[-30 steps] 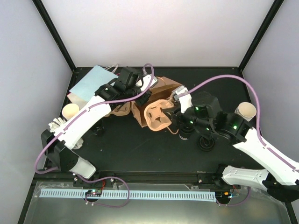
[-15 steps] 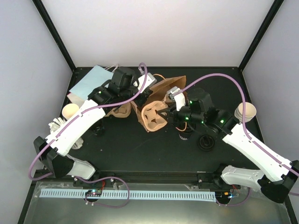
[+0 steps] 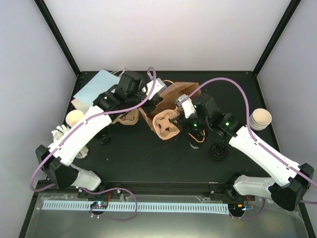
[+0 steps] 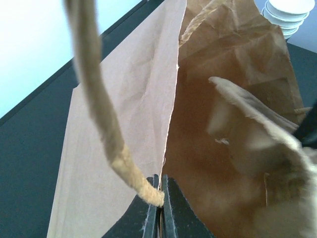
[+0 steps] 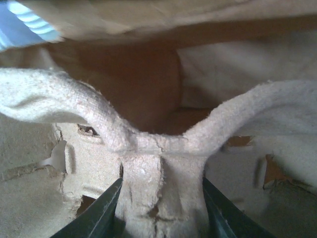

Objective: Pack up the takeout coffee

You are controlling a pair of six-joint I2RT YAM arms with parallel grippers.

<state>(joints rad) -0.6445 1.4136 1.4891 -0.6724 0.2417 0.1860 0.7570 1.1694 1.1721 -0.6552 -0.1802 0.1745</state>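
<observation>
A brown paper bag point(image 3: 177, 93) lies at the back middle with its mouth towards me. My left gripper point(image 3: 150, 100) is shut on the bag's mouth edge point(image 4: 171, 114), beside the twine handle point(image 4: 99, 109). A beige pulp cup carrier point(image 3: 165, 125) sits at the mouth. My right gripper point(image 3: 180, 121) is shut on the carrier's centre post point(image 5: 161, 193), one finger point(image 5: 101, 213) on each side. A small black cup point(image 3: 194, 143) stands just right of the carrier, with a black lid point(image 3: 218, 151) beside it. Cream-lined cups point(image 3: 260, 119) stand far right, and one cup point(image 3: 75, 117) far left.
A flat pale-blue bag point(image 3: 96, 87) lies at the back left. A second pulp carrier point(image 3: 127, 118) rests under the left arm, and a small black item point(image 3: 104, 139) sits near it. White cups point(image 4: 287, 12) show past the bag in the left wrist view.
My right arm has shifted a little left and kept the pulp carrier at the bag's mouth. My left gripper has shifted a little with the bag's edge, and the bag now stands more open.
</observation>
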